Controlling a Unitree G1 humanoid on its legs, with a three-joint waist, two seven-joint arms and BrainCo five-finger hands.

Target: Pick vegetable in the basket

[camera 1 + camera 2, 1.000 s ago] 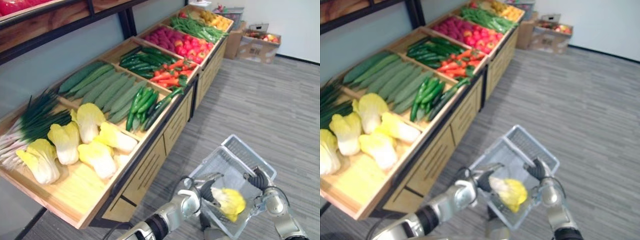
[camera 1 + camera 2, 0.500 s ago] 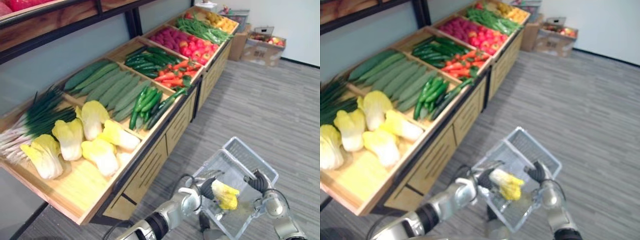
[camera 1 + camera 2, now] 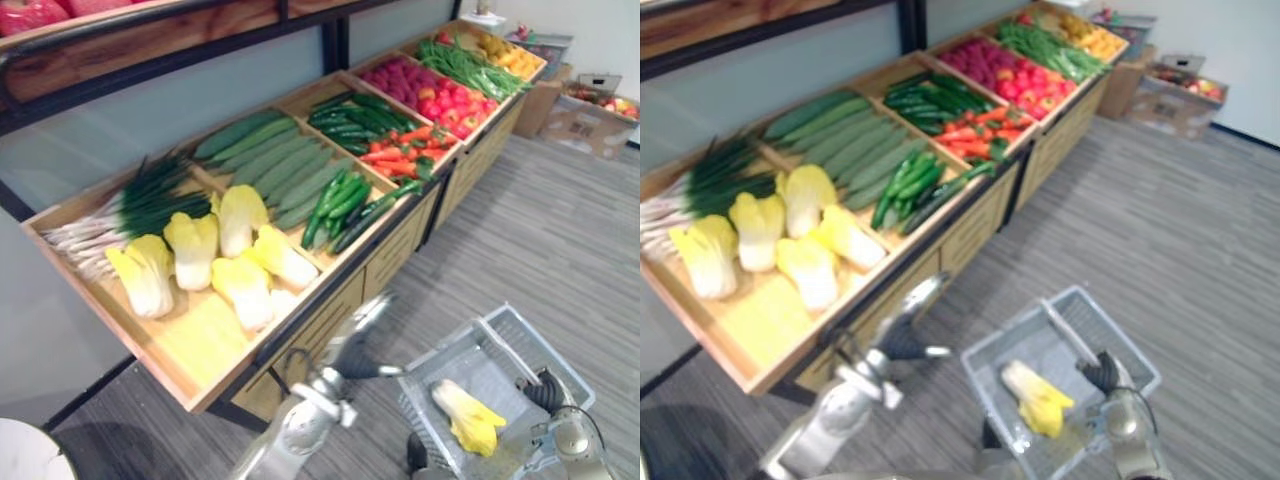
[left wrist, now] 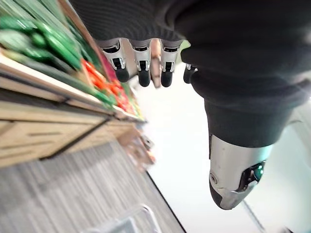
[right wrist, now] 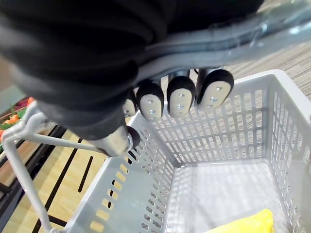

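Cabbage (image 3: 468, 415), pale yellow, lies on the floor of the white basket (image 3: 447, 349). Right hand (image 5: 182, 99) has its fingers curled round the basket's grey handle (image 5: 233, 34). Left hand (image 3: 362, 330) hangs empty, fingers straight and relaxed, between the basket and the front edge of the wooden vegetable stand (image 3: 200, 345).

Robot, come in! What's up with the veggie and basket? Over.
Left hand open, empty. Right hand shut on handle. Cabbage lying in basket. Nothing blocking.
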